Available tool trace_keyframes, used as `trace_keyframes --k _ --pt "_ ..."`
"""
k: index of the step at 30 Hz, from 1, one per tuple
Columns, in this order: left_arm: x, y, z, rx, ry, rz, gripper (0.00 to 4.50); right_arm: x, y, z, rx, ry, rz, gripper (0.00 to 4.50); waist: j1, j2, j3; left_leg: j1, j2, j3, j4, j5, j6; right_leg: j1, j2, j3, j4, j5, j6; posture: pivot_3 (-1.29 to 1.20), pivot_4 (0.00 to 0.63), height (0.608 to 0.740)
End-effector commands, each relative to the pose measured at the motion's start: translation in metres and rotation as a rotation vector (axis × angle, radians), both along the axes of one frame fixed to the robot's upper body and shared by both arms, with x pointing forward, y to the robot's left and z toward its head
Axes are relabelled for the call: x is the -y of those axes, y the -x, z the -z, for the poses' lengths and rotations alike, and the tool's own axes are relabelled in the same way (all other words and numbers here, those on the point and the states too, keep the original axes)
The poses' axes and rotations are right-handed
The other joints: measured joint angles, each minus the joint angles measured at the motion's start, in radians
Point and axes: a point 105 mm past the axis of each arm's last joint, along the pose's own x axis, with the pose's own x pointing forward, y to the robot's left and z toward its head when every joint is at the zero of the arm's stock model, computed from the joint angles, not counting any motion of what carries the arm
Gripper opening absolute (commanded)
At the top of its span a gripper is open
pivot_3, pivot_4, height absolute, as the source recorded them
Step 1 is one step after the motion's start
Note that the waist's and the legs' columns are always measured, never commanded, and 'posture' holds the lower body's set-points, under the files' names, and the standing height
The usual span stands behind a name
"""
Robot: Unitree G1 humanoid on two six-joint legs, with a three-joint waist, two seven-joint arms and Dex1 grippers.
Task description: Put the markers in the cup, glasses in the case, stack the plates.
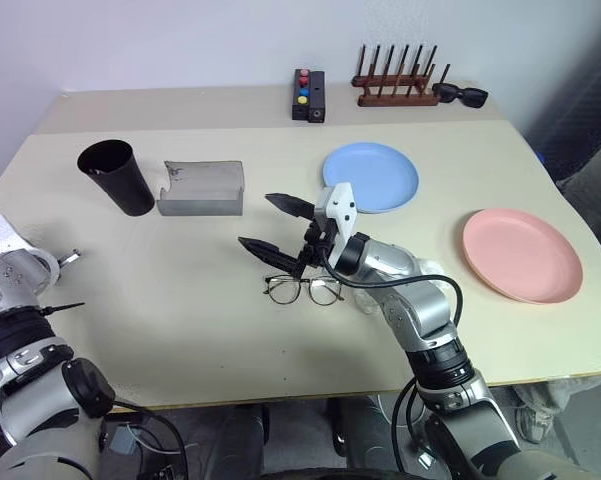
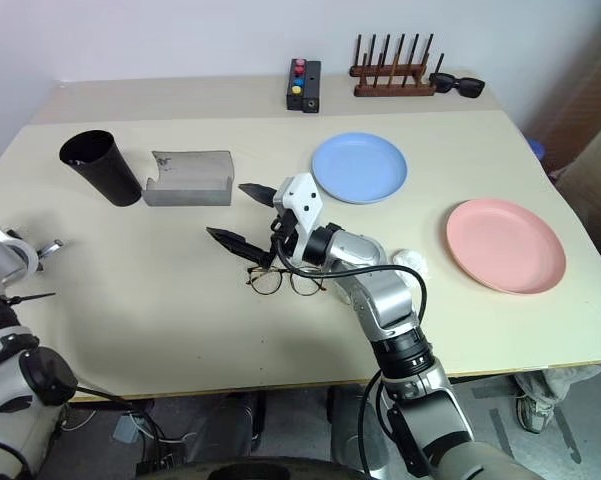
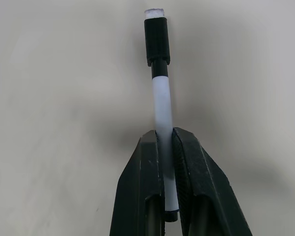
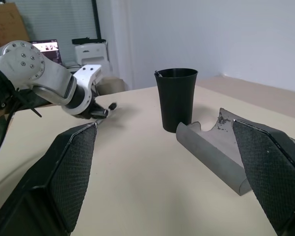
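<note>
My left gripper (image 3: 164,132) is shut on a marker (image 3: 160,98) with a white barrel and black cap, low over the table's left edge; the cap end sticks out past the fingertips. The black cup (image 1: 115,175) stands upright at the back left, and the grey case (image 1: 202,188) lies open right beside it. The wire-rimmed glasses (image 1: 303,290) lie on the table's middle. My right gripper (image 1: 257,222) hovers open just above and left of them, pointing left, with nothing between its fingers. The blue plate (image 1: 370,176) and pink plate (image 1: 522,254) lie apart on the right.
At the table's back stand a wooden rack with dark pegs (image 1: 395,85), black sunglasses (image 1: 460,95) and a black box with coloured buttons (image 1: 308,95). A small white crumpled thing (image 2: 410,258) lies beside my right forearm.
</note>
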Motion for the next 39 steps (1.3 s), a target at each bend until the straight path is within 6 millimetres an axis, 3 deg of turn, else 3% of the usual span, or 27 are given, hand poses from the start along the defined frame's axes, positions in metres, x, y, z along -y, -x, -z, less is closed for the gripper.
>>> trace_keyframes --k 1,3,5,11,17,23,29,39 --pt "-0.013 -0.001 -0.060 0.317 -0.131 -0.042 0.05 -0.002 0.004 -0.014 0.053 -0.030 -0.019 4.50 0.000 0.000 0.000 0.000 0.000 0.000 0.000 0.000 0.000 0.000 0.000 0.000 0.000 0.000 0.000 0.00 0.150 0.740" --pt "-0.007 -0.002 -0.095 0.509 -0.225 0.006 0.05 -0.002 0.004 -0.014 0.052 -0.030 -0.022 4.50 0.000 0.000 0.000 0.000 0.000 0.000 0.000 0.000 0.000 0.000 0.000 0.000 0.000 0.000 0.000 0.00 0.150 0.740" --pt "0.015 -0.009 -0.129 0.634 -0.379 0.139 0.05 -0.003 0.005 -0.014 0.051 -0.030 -0.025 4.50 0.000 0.000 0.000 0.000 0.000 0.000 0.000 0.000 0.000 0.000 0.000 0.000 0.000 0.000 0.000 0.00 0.150 0.740" --pt "0.076 -0.037 -0.164 0.772 -0.568 0.397 0.05 -0.004 0.005 -0.014 0.050 -0.031 -0.031 4.50 0.008 0.000 0.000 -0.001 0.000 0.001 0.000 0.000 0.000 0.001 0.000 0.000 -0.002 0.000 0.000 0.00 0.150 0.740" --pt "0.100 -0.067 -0.160 0.768 -0.632 0.447 0.05 -0.004 0.005 -0.015 0.058 -0.035 -0.027 4.50 -0.002 0.000 0.000 -0.001 0.000 0.001 0.000 0.000 0.000 0.001 0.000 0.000 -0.002 0.000 0.000 0.00 0.150 0.740" --pt "0.100 -0.082 -0.144 0.725 -0.678 0.439 0.05 0.001 0.003 -0.021 0.069 -0.058 0.004 4.50 -0.001 0.000 0.000 0.000 0.000 0.001 0.000 0.000 0.000 0.000 0.000 0.000 -0.001 0.000 0.000 0.00 0.150 0.740" --pt "0.097 -0.087 -0.126 0.692 -0.676 0.408 0.05 0.006 0.001 -0.031 0.078 -0.115 0.025 4.50 0.000 0.000 0.000 -0.001 0.000 0.001 0.000 0.000 0.000 0.000 0.000 0.000 -0.001 0.000 0.000 0.00 0.150 0.740" --pt "0.099 -0.087 -0.100 0.636 -0.663 0.406 0.05 0.005 0.001 -0.032 0.076 -0.121 0.013 4.50 -0.002 0.000 0.000 -0.001 0.000 0.001 0.000 0.000 0.000 0.000 0.000 0.000 -0.001 0.000 0.000 0.00 0.150 0.740"
